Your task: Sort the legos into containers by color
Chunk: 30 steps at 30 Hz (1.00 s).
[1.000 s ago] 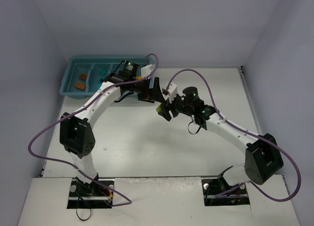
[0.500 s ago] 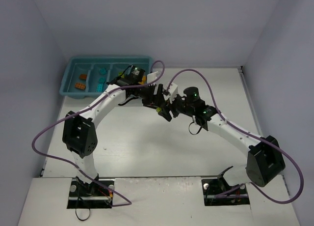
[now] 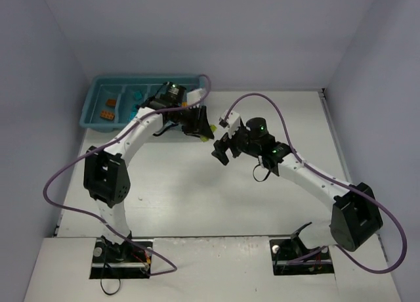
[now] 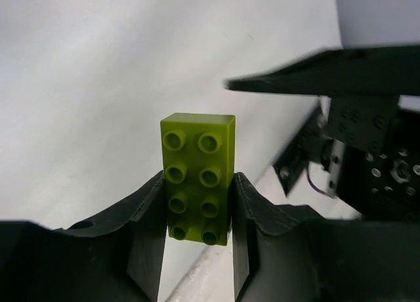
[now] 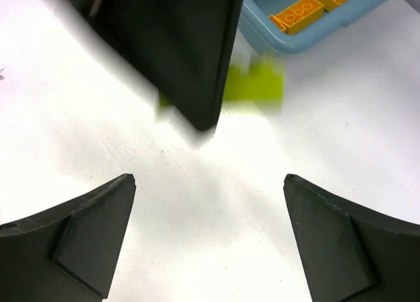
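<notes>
A lime green lego with two rows of studs is clamped between my left gripper's jaws, above the table. From above, this gripper hovers just right of the tray, the lime lego at its tip. My right gripper is open and holds nothing; in its view the lime lego is ahead, partly behind a left finger. The containers are compartments of a teal-blue tray at the far left. Brown-orange legos, teal legos and yellow-orange legos lie in them.
The right gripper hangs close to the left one near the table's middle. Purple cables loop over both arms. Grey walls close off the left, back and right sides.
The right gripper opened and let go of the lime lego while the left gripper closed on it. The left gripper has pulled back a little toward the tray with the lego.
</notes>
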Tool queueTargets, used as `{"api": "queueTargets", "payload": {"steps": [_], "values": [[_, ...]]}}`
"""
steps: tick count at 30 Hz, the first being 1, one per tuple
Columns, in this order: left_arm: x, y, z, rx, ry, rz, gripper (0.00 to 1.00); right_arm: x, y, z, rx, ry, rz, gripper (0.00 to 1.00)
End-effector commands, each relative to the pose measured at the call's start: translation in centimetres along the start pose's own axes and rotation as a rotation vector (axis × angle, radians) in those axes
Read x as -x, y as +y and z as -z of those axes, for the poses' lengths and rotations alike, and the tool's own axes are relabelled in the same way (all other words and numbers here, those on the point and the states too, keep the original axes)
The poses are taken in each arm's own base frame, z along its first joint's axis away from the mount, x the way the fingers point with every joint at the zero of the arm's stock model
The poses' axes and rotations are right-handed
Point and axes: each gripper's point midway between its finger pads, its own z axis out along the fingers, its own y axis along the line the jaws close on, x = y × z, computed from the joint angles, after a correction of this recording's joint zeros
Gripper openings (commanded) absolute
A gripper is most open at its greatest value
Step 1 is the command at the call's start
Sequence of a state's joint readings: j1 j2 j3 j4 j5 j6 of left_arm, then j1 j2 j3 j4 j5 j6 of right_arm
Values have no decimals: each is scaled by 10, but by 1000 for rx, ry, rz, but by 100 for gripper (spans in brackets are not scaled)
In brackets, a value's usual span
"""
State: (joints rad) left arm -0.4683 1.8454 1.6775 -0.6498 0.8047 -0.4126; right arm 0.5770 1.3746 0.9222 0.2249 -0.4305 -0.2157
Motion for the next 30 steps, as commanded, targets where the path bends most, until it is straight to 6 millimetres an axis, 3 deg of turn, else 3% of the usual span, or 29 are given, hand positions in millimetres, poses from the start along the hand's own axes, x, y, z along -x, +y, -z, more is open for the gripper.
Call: {"api": "queueTargets", "payload": {"steps": [1,6,7,9,10,14,15,20,21,24,28,30], "values": [[54,45,47,182,-171,-52,1,18,-8,11,-66,-57,-6,93],[108,151,114,614,-339,-36,3,17,-10,24,-112,-65,-57,95],[122,158,125,662,-380,-55,3,14,-8,26,-112,-61,-70,95],[139,187,132,743,-420,-69,8,15,-6,31,-116,-71,-95,96],[154,193,141,774,-468,-86,9,14,-5,32,-117,-70,-103,96],[180,232,144,843,-522,-95,14,23,-2,44,-121,-92,-124,97],[192,246,145,856,-552,-94,23,24,-3,49,-143,-90,-145,98],[214,250,141,832,-589,-113,49,30,-7,60,-189,-102,-172,100],[217,251,143,835,-598,-116,58,33,-8,64,-197,-112,-180,100],[228,250,156,838,-652,-114,71,37,-11,72,-232,-116,-210,100],[239,238,179,822,-714,-112,77,40,-17,84,-290,-112,-244,100],[241,210,200,807,-747,-124,78,43,-27,95,-364,-114,-267,100]]}}
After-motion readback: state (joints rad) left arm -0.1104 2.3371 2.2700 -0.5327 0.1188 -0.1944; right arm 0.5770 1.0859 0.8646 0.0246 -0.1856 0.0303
